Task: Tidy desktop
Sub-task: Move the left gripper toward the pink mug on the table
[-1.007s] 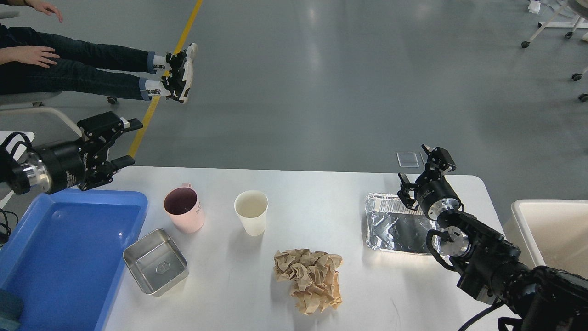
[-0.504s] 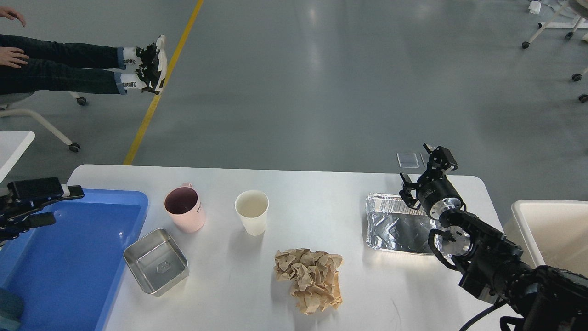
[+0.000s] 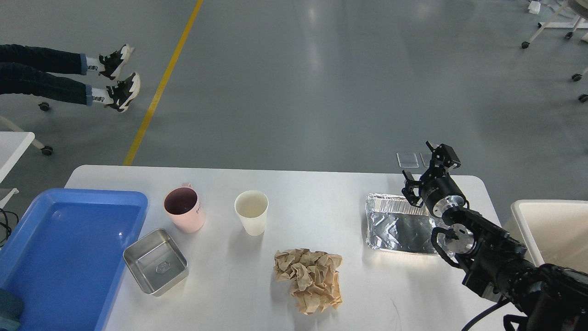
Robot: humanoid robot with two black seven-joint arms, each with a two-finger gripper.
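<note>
The desktop is a wide white tabletop with rounded corners. On it stand a pink mug and a white paper cup, with a square metal tin in front of the mug. A crumpled brown paper ball lies near the front middle. A foil tray sits at the right. My right gripper hovers above the tray's far right corner, open, with nothing between its fingers. My left gripper is out of view.
A blue plastic bin covers the desktop's left end. A white bin stands off the right edge. A seated person's legs and a small white table corner are at the far left, on grey floor.
My left arm has risen and moved left out of view. The right gripper has shifted slightly right. The person's legs have slid farther left.
</note>
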